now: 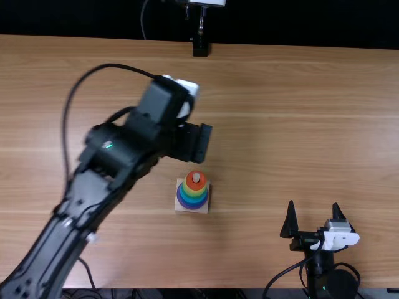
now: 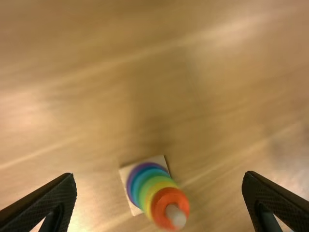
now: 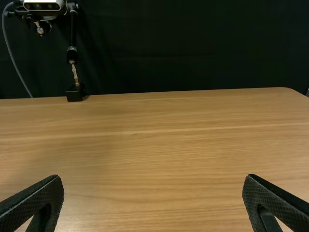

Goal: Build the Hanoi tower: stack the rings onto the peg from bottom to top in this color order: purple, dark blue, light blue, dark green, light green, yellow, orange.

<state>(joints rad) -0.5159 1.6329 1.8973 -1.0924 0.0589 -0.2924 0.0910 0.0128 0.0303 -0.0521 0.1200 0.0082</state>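
In the top view my left gripper [image 1: 198, 142] hangs over the table just beyond the ring tower. The left wrist view shows the left gripper [image 2: 158, 193] open, its fingers wide apart. Rings are stacked on a peg [image 1: 196, 177] on a square base [image 1: 179, 204], with purple at the bottom, then blue shades, yellow and an orange ring [image 1: 195, 184] on top. The orange ring [image 2: 161, 202] and peg tip [image 2: 175, 216] lie between the fingers' directions, touched by neither. My right gripper [image 1: 313, 218] is open at the near right; its right wrist view also shows the gripper [image 3: 152, 193] apart.
A camera stand [image 1: 200, 47] is at the table's far edge, its foot [image 3: 75, 93] in the right wrist view as well. The left arm spans the left half of the wooden table [image 1: 280, 124]. Cables lie along the near edge.
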